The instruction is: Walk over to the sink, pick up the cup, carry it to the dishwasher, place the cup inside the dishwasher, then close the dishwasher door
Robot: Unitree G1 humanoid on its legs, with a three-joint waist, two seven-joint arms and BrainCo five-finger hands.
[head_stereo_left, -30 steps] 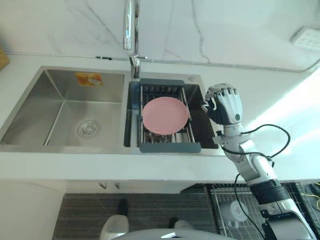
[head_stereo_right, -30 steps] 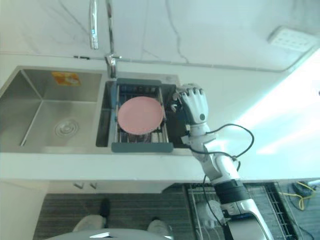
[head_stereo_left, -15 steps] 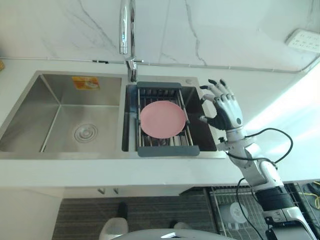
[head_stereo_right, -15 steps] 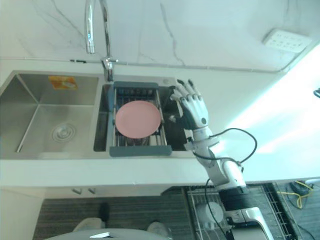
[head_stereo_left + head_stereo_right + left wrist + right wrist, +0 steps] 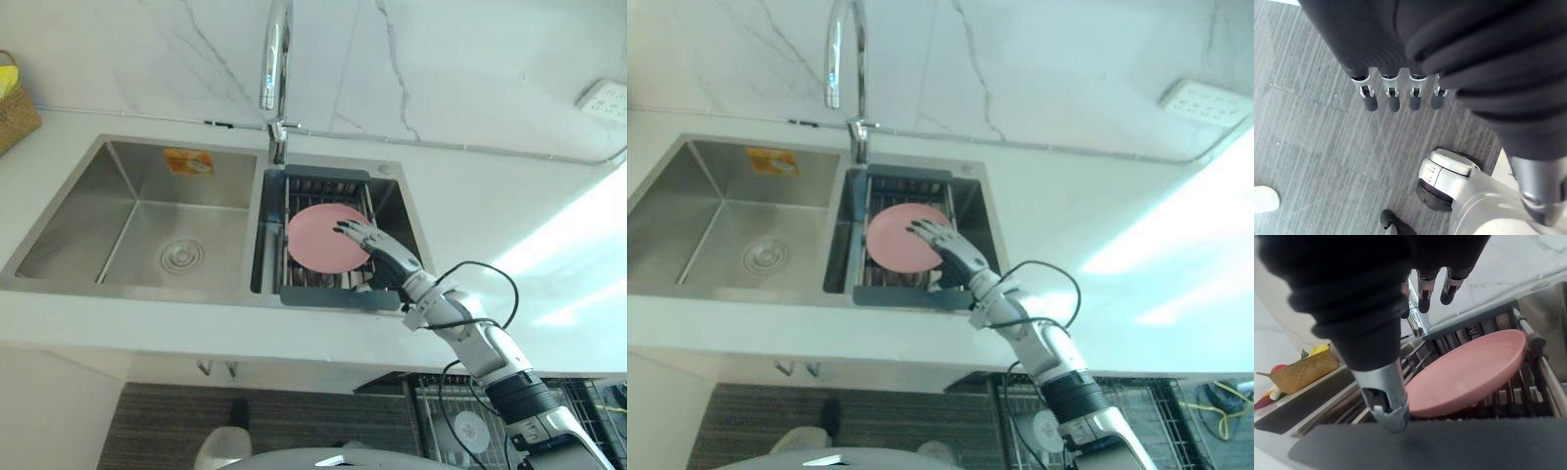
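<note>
Beneath a marble wall, the white counter [image 5: 509, 196] held a steel double sink [image 5: 147, 211]. The right hand [image 5: 377, 253] reached open-fingered over a pink plate [image 5: 315, 238] on the drain rack [image 5: 338, 297], while the left hand [image 5: 1393, 93] hung relaxed.

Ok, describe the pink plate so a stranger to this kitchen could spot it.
Find the steel double sink below the tall tap. A grey-framed rack sits in its right basin, and the plate lies on it. It is the only round pink thing there, the right hand open over its edge.
</note>
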